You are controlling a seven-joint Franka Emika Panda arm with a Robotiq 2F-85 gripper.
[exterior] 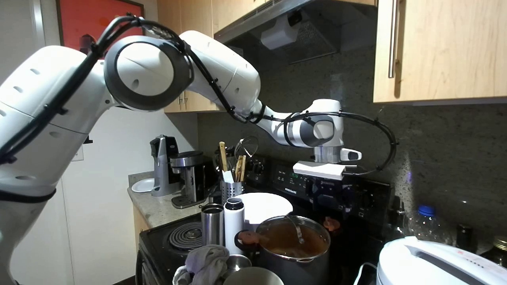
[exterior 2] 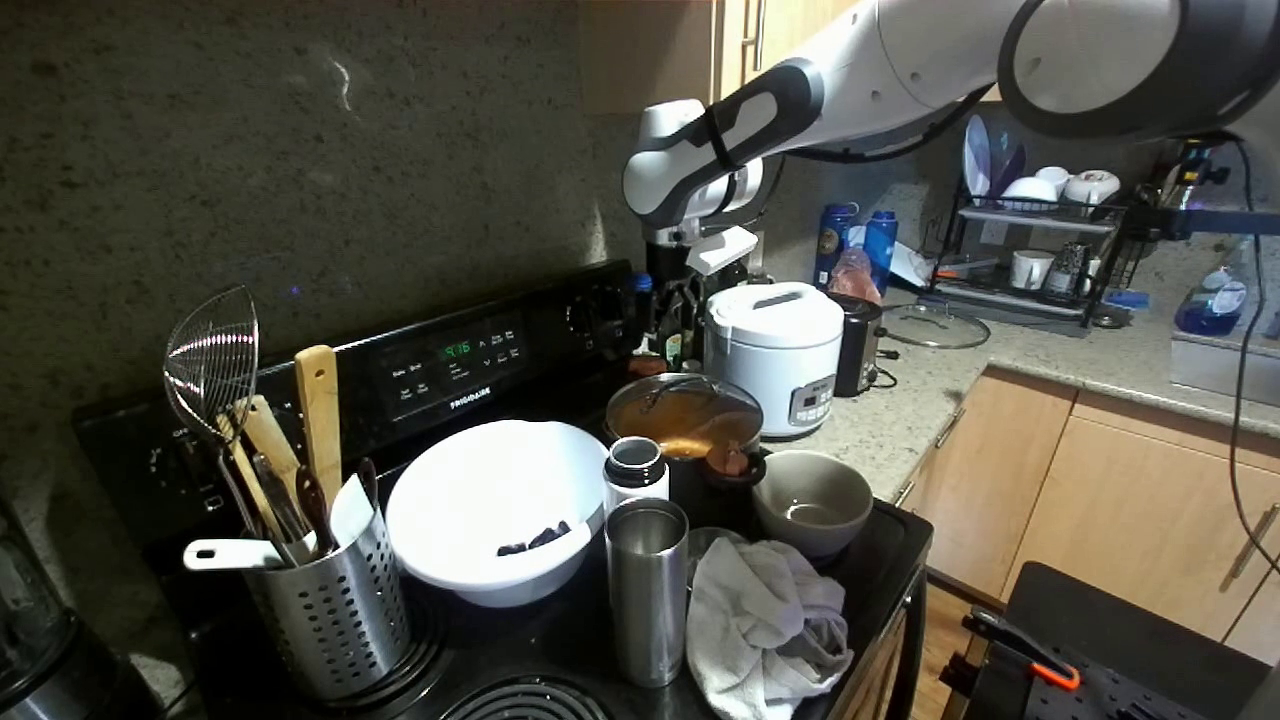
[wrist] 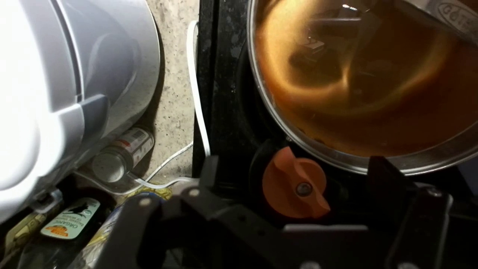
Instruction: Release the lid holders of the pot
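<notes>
1. Task item: one round grey steel pot (exterior: 309,273) with short dark side handles (exterior: 243,246). Position: on the black coil stove (exterior 2: 545,635), near the edge adjoining the speckled worktop (exterior 2: 905,425), just beside a large white rounded appliance (exterior 2: 775,350).
2. Jaws: wide apart. In the wrist view the black gripper (wrist: 295,166) has one jaw on each side of an orange-red lid holder (wrist: 287,186), gaps visible. In both exterior views the jaws are too dark to judge.
3. Shown by a single view: a two-tier black dish rack (exterior 2: 1040,215), in an exterior view; dark pieces (exterior 2: 535,540) inside the round white bowl (exterior 2: 460,490), in an exterior view; a framed red picture (exterior: 99,23), in an exterior view; the holder's screw (wrist: 303,189), in the wrist view.
4. Counts: lid holders, two, the second holder (exterior: 249,237) across the pot from the first; round glass lids, two, the pot lid (wrist: 354,123) and the worktop lid (exterior 2: 930,326); tall blue bottles (exterior 2: 880,250), two; brushed-steel tumbler (exterior 2: 648,600), white bottle (exterior: 234,227) and grey cloth (exterior 2: 760,620), one each.
5. Writing: "FRIGIDAIRE" on the stove's black control panel (exterior 2: 455,370), its green digits unclear in the last figure; "ORGANIC" on the pale label (wrist: 71,216) of a dark bottle (wrist: 41,250); "GOTH", cut by the frame edge, on the pot lid's steel handle (wrist: 444,16).
</notes>
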